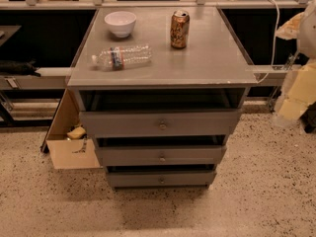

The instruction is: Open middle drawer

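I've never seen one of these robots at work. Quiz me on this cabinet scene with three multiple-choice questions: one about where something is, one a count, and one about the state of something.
1. On the cabinet top, where does the can stand relative to the white bowl?
A. Left of it
B. Right of it
C. Inside it

2. How many drawer fronts show below that top?
A. One
B. Five
C. Three

3. How is the plastic bottle placed?
A. Lying on its side
B. Standing upright
C. Resting in the bowl

Answers:
1 B: the can stands to the bowl's right, apart from it.
2 C: the middle drawer sits between a taller front above and a slimmer front below.
3 A: the bottle lies flat on the top.

The gripper is in view.
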Available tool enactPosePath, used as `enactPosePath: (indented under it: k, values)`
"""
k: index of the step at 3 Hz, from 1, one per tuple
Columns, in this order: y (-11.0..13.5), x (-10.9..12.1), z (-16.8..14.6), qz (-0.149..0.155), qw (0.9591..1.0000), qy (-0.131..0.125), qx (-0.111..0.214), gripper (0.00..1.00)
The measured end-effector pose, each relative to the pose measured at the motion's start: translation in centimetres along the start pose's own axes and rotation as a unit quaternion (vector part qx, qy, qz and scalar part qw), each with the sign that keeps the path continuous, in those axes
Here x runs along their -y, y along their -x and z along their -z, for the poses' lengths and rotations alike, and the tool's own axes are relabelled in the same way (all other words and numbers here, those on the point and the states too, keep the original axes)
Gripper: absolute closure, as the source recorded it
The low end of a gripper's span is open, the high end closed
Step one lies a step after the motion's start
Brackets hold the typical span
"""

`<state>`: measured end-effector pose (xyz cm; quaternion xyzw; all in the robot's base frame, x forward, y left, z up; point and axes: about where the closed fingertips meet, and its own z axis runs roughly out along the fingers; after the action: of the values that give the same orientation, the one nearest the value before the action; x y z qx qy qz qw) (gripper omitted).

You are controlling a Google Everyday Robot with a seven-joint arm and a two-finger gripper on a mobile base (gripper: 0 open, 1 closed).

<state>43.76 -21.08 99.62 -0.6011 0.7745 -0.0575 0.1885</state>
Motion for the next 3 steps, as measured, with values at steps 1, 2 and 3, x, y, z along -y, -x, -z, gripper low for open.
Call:
enactPosePath:
  k: [1, 2, 3]
  values:
    - [0.0, 0.0, 0.0, 0.000, 1.0000, 0.000, 0.000, 0.00]
    - [-0.2, -0.9, -2.2, 0.040, 0.9990, 0.013, -0.017, 0.00]
    - [-0.8, -3.1, -6.3, 0.091, 0.9946, 0.045, -0.020, 0.00]
